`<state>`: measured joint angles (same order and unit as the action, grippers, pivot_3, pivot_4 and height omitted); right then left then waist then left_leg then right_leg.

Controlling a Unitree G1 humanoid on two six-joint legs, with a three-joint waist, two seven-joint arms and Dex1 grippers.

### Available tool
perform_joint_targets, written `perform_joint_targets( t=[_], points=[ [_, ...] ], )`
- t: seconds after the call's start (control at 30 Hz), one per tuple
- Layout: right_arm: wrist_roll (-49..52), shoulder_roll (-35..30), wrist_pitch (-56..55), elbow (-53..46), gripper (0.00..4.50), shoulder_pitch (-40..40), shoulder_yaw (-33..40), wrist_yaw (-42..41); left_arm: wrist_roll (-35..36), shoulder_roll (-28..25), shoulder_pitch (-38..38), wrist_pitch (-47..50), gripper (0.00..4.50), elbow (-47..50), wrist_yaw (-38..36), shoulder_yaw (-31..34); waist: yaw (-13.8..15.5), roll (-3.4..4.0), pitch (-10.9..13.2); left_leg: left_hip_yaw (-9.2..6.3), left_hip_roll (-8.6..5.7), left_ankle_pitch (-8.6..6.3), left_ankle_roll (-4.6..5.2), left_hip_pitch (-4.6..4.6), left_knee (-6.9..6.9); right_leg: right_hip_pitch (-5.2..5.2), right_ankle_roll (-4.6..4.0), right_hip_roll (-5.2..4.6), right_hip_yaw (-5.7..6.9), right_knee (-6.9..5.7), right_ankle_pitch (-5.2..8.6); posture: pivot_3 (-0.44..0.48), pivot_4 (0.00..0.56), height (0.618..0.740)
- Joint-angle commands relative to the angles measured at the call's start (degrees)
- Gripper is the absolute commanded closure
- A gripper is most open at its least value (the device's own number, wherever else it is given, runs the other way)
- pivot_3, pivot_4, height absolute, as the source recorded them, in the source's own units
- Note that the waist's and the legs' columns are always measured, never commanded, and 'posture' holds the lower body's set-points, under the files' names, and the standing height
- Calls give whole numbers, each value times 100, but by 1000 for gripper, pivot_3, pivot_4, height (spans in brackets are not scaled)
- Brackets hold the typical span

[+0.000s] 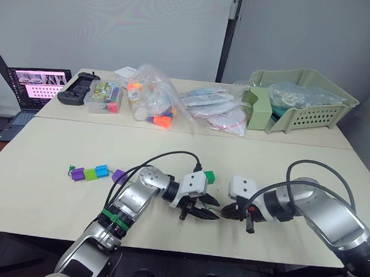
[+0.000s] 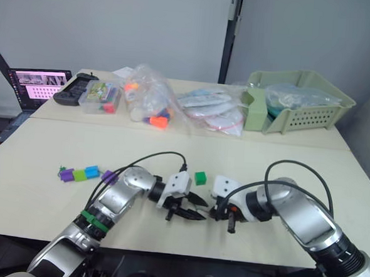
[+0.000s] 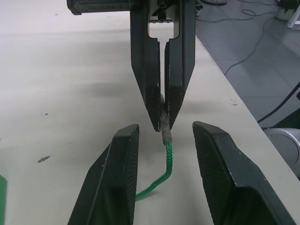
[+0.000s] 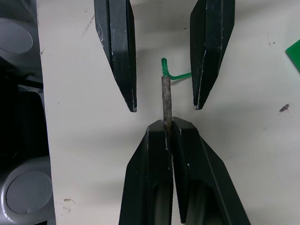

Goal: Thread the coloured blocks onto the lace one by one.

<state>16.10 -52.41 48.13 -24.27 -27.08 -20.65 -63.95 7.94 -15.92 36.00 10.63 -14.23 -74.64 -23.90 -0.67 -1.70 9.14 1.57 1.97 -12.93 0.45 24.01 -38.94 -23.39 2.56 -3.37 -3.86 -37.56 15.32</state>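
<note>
Black fingers of the right gripper (image 4: 168,129) are pressed together on the pale stiff tip of the lace (image 4: 166,93), pinching it at its end. The left gripper (image 3: 164,154) faces it nose to nose with its jaws partly open, one finger on each side of the tip and touching neither it nor the green string that curls away beneath. In the head views the two grippers meet low in the middle of the frame, near the front edge of the cream table (image 1: 55,199). A dark green block (image 1: 209,176) lies loose just to the right of the left gripper's white wrist housing, apart from both grippers. Toward the left of the frame four blocks sit in a row: a purple block (image 1: 77,174), a lime green block (image 1: 90,173), a blue block (image 1: 101,170) and, after a short gap, a second purple block (image 1: 118,176) next to the left forearm. Across the far side of the table, in the upper part of the frame, stand a clear box of small pieces (image 1: 103,98), a black controller (image 1: 79,88), clear bags holding orange toy pieces (image 1: 151,99), flat packets in plastic (image 1: 215,109) and a pale green basket (image 1: 300,98) at the upper right. An open laptop (image 1: 34,86) sits at the upper left on a lower surface beside the table. Behind everything is a plain grey-white wall (image 1: 117,21) with a dark vertical post (image 1: 228,34).
</note>
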Motion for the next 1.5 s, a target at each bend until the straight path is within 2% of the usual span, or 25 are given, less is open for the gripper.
perform_joint_targets(
  t=[0.03,0.17,0.6,0.77,0.93,1.03,1.1,1.17,1.37,1.5],
  points=[
    [67,-45,-52,-155,4500,-38,191,-1,44,22,72,2,3129,90,-27,-11,0,0,0,0,0,0,0,0,0,0,0,0,0,0,0,0,150,732],
    [69,-38,-50,-153,4500,-47,189,8,25,16,82,19,4411,65,-31,-16,-1,0,0,0,0,0,0,0,0,0,0,0,0,0,0,0,150,732],
    [249,-52,159,-243,4500,-30,286,24,46,73,107,-41,4485,-34,-6,42,1,0,0,0,0,0,0,0,0,0,0,0,0,0,0,0,150,732],
    [402,-179,146,-430,2850,128,596,19,78,17,145,-45,4500,-46,-3,140,2,0,0,-2,0,0,0,1,0,0,0,0,0,1,0,0,150,732],
    [1007,-288,265,-814,1116,727,1622,119,170,-207,65,-21,4500,24,-6,339,5,-1,0,-5,0,0,0,6,0,0,1,0,1,4,1,0,150,732],
    [1102,-73,8,-817,105,1132,2208,435,268,-377,-40,90,4500,128,-30,463,4,-1,0,-5,0,0,0,5,0,0,1,0,1,3,1,0,150,732],
    [1214,491,-458,-658,45,1584,2960,848,454,-540,-156,305,4500,329,-41,650,2,-6,-1,-6,1,0,0,4,1,2,1,1,2,4,1,0,150,732],
    [1129,612,-763,-662,45,2074,3253,874,546,-701,-262,416,4500,502,-56,757,2,-2,-1,-10,0,0,0,5,3,3,3,2,4,5,2,0,150,732],
    [882,816,-1503,-662,45,3099,3420,1085,716,-1259,-591,652,4500,845,-139,966,1,-3,-1,-6,-1,0,0,-2,2,10,6,-1,1,4,4,0,150,732],
    [812,1056,-1775,-674,45,3325,3300,1322,791,-1550,-756,727,4500,978,-143,1132,-19,-2,-1,-4,1,0,0,-12,5,14,6,1,0,3,4,0,150,732]
  ],
)
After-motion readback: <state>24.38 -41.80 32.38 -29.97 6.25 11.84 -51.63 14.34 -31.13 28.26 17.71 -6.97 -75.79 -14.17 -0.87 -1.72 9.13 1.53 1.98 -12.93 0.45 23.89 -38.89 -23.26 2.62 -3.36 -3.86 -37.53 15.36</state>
